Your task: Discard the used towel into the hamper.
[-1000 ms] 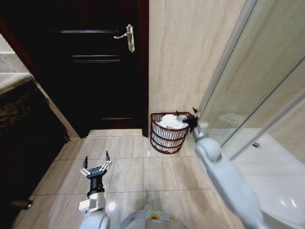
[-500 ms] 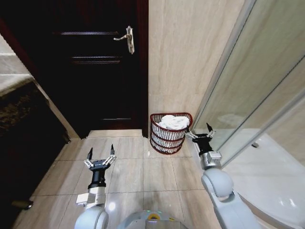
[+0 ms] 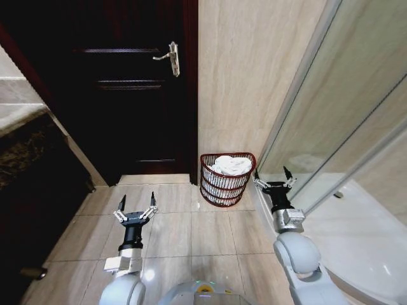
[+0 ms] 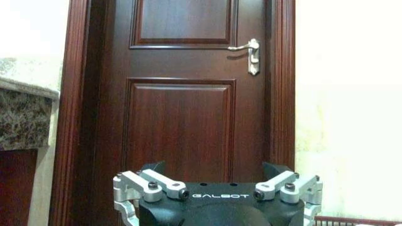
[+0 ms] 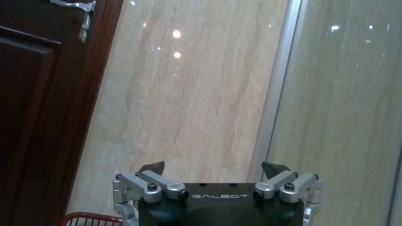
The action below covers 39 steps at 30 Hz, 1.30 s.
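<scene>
The towel (image 3: 231, 165) lies in the hamper (image 3: 226, 180); the right pincer (image 3: 273, 177) hangs wide beside it, empty; the left pincer (image 3: 135, 207) hangs wide over the floor (image 3: 184, 222).

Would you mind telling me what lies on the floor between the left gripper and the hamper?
Bare floor tiles, as the head view shows. The open left gripper hangs over the tiles, and the hamper with the white towel stands by the wall.
</scene>
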Available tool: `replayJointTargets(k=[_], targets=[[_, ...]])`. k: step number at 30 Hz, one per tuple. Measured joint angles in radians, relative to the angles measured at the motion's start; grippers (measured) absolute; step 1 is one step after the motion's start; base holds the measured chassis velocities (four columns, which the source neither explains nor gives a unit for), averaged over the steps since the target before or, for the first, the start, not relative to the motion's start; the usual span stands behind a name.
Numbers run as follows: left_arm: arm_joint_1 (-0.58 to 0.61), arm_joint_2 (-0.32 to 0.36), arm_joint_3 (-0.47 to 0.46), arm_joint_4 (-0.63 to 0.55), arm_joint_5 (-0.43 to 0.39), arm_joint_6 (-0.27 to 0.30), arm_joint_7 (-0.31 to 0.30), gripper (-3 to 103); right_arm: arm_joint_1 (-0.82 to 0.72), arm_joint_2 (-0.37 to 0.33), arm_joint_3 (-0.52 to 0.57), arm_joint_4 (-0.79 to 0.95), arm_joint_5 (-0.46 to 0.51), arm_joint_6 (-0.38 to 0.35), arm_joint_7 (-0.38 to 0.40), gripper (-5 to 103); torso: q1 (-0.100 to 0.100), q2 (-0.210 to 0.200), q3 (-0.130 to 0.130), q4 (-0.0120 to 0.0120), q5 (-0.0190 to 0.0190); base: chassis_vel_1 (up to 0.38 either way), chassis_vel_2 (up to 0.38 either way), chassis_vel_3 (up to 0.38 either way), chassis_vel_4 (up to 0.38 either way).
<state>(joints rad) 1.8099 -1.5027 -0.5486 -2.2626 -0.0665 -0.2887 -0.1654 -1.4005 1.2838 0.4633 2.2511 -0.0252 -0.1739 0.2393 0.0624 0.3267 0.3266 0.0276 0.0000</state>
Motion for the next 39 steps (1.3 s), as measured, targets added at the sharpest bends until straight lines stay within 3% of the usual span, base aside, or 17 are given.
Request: replayJointTargets(k=[27,30,39], targets=[[0.000,0.000,-0.021,0.011,-0.021,-0.007,-0.019,100,0.022,0.006,-0.053,-0.022,-0.013,0.007,0.010,100,0.033,0.086,0.053,0.0006,-0.0001,0.019,0.016,0.016,0.014],[0.000,0.000,-0.022,0.014,-0.025,-0.005,-0.019,100,0.020,0.026,-0.053,-0.034,-0.022,0.044,0.007,100,0.039,0.099,0.060,0.0003,0.0000,0.000,0.000,0.000,0.000],[-0.013,0.002,-0.011,0.051,-0.049,0.017,-0.022,100,0.038,0.100,-0.047,-0.066,-0.108,0.063,-0.049,100,0.054,0.136,0.081,0.0005,0.0000,0.000,0.000,0.000,0.000]])
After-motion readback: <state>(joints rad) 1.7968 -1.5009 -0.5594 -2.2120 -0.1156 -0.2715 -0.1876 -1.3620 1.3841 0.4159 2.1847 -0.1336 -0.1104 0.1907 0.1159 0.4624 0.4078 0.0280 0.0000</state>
